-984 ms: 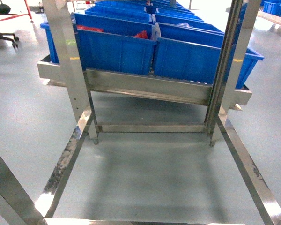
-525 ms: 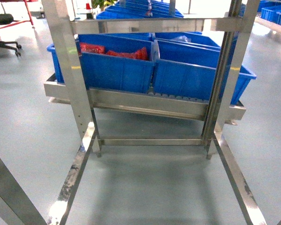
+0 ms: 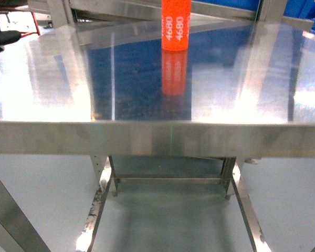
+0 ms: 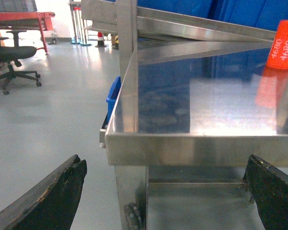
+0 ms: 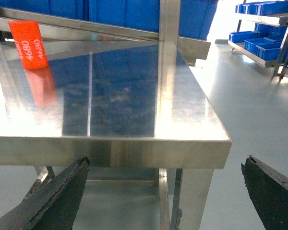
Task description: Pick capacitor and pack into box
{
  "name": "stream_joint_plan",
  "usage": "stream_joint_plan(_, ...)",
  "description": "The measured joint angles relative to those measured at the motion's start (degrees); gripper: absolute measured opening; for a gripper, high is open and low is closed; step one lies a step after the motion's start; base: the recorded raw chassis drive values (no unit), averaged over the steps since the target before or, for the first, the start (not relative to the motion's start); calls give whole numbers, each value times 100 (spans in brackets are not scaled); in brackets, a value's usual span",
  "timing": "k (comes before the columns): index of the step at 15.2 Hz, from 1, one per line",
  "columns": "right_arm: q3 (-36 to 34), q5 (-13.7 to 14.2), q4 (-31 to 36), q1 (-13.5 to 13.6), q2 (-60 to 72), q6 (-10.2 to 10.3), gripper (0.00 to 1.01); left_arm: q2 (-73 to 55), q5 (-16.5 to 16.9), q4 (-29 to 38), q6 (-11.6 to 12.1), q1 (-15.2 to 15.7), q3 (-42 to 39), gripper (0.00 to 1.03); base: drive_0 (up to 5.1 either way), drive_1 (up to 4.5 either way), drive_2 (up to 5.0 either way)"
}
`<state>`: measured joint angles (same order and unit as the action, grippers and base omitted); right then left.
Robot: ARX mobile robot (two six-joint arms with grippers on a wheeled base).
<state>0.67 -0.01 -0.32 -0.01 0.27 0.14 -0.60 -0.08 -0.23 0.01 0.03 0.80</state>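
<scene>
Orange capacitor [image 3: 176, 25] upright on polished steel table [image 3: 52, 94], toward far side, a little right of centre in head view; top cropped by frame. White "4680" lettering readable on its side. Orange reflection directly below it on the tabletop. Nothing touching it.

Near table edge [image 3: 157, 139] running straight across head view, folded-down steel lip. Below it, table legs and a cross brace, grey floor [image 3: 168, 220] beyond.

Left gripper [image 4: 168, 191] below and short of the front edge, near the table's left corner; black fingers [image 4: 53, 201] spread wide apart, nothing between them. Capacitor [image 4: 284, 44] at far right of that view, well apart.

Right gripper [image 5: 165, 196] likewise low, in front of the right corner [image 5: 221, 139]; jaws wide, holding nothing. Capacitor [image 5: 30, 44] at far left there, well away.

Blue bins [image 5: 134, 12] on a steel rack behind the table. Open floor to both sides; office chair [image 4: 12, 60] far left, shelving with blue bins [image 5: 259, 28] far right.
</scene>
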Motion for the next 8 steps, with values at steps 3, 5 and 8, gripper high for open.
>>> stream_joint_plan(3,0,0,7,0,0,-7,98,0,4,0,0,0,0,98,0,0,0)
stream_joint_plan(5,0,0,0,0,0,-2,98,0,-4,2,-2,0,0,98,0,0,0)
stream_joint_plan(8,0,2,11,0,0,-4,98,0,-4,7,2,0,0,98,0,0,0)
